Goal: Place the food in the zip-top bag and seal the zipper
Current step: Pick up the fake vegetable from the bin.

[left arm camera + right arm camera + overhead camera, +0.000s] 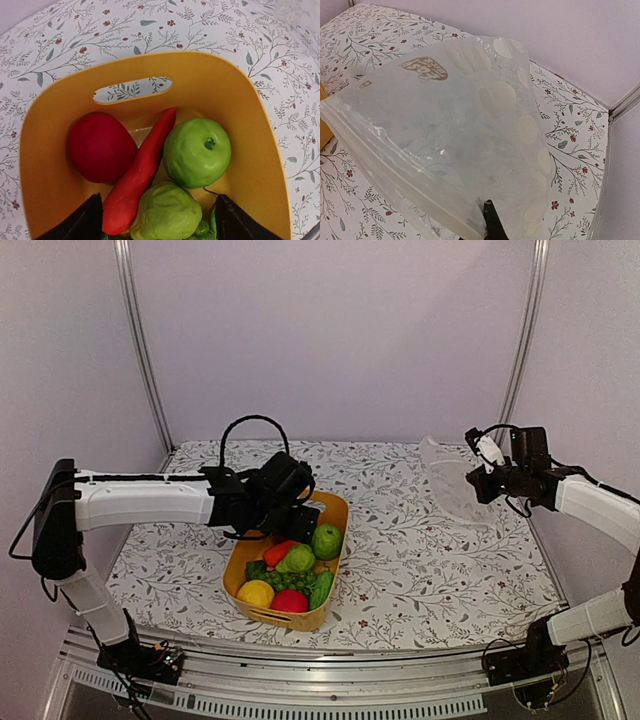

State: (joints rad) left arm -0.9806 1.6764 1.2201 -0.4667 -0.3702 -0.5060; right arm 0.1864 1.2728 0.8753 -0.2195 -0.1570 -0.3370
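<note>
**No food bagged yet: bag lifted, left arm over the basket**

Top view: the left fingers [300, 518] hover over the far end of the yellow plastic basket [300, 621], which sits mid-way across the floral-print desk [450, 570]. All the food in sight lies in that basket: a round green toy apple [327, 540], a long red toy chili [280, 552], a yellow round fruit [256, 592], a red round fruit [290, 601] and green toy grapes [288, 580]. The right fingers [483, 485] hold the clear crinkly plastic zip-top bag with white polka dots [450, 480] raised at far right, well apart from the basket.

Left wrist view: the left fingers stand wide apart and grip nothing. They hang either side of a lumpy light-green fruit [165, 212], with the chili and a dark red round fruit [100, 147] just beyond.

Right wrist view: the right fingers are pinched shut on the bag's lower edge; only one black tip shows. The bag looks empty. What seems to be the zipper strip [395, 167] runs along the lower-left edge; open or sealed, cannot tell.

Judgement: only the bag pickup is done. Every food piece is yet to go in, then the sealing.
</note>
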